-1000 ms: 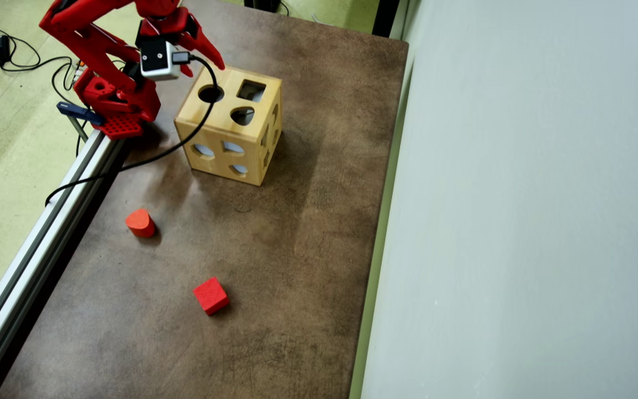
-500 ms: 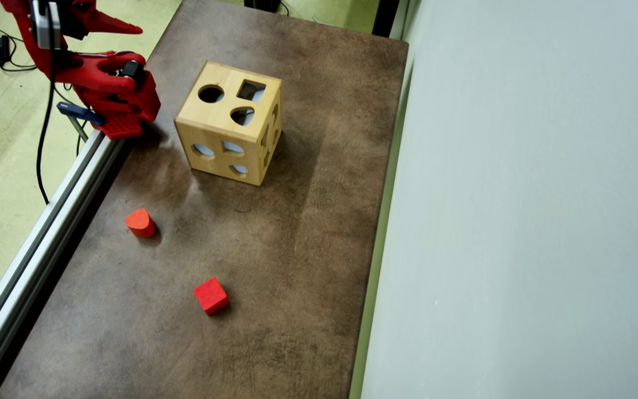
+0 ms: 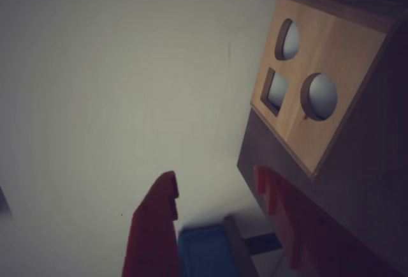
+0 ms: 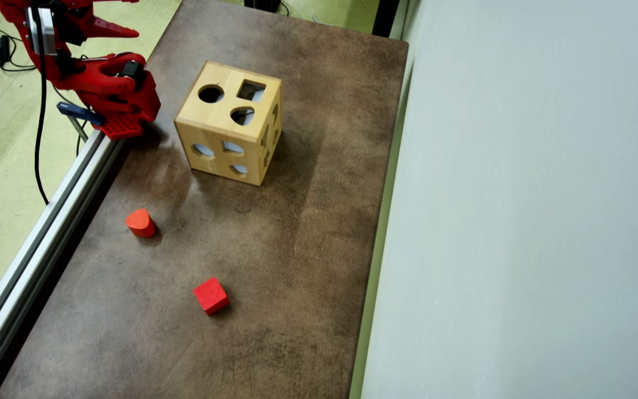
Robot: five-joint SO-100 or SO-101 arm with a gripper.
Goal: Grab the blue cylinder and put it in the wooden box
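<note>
Overhead, the wooden box (image 4: pixel 229 123) stands on the brown worktop (image 4: pixel 297 249), its top showing a round, a square and a rounded hole. The red rounded block (image 4: pixel 140 223) lies below and left of the box, the red cube (image 4: pixel 210 296) farther below it. The tool (image 4: pixel 117 14) sits at the upper left, well apart from the box and off the worktop's edge. The wrist view shows its fingers (image 3: pixel 153 226) partly open with nothing gripped, the box (image 3: pixel 312 85) to their upper right. The blue cylinder cannot be seen in either view.
</note>
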